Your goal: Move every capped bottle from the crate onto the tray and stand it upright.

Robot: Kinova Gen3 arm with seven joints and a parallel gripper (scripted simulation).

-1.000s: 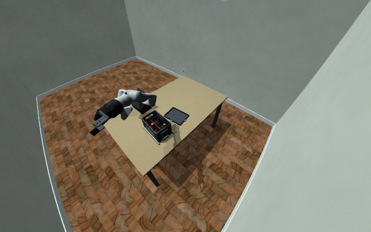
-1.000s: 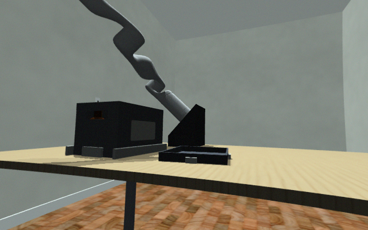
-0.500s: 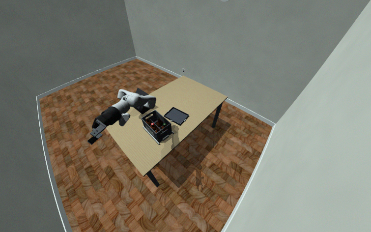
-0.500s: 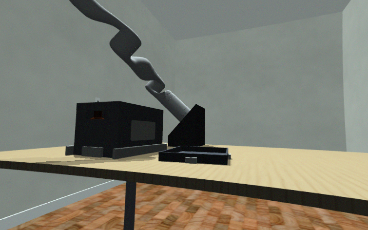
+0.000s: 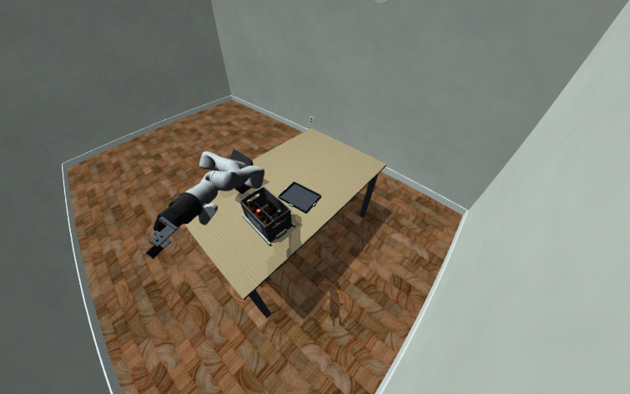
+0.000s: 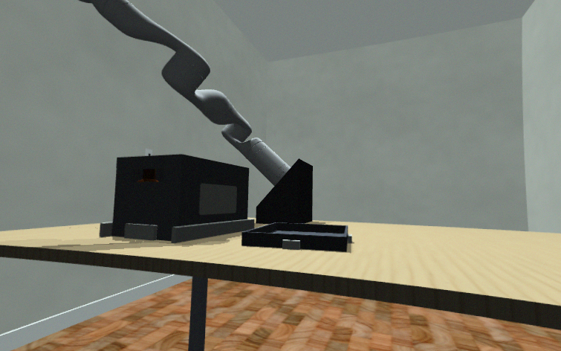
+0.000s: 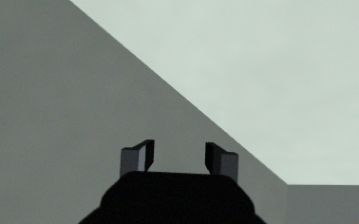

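The black crate stands on the wooden table and holds several brown bottles; one has a red cap and one a green cap. The crate also shows in the exterior view, its contents mostly hidden. The flat black tray lies beside it, empty, and shows low on the table in the exterior view. My gripper is open and empty, high up and out past the table's edge, far from the crate. In the wrist view the open fingers point at bare walls.
The arm's black base block stands on the table behind the tray. The arm rises from it and leaves the exterior view at the top left. Grey walls enclose the room.
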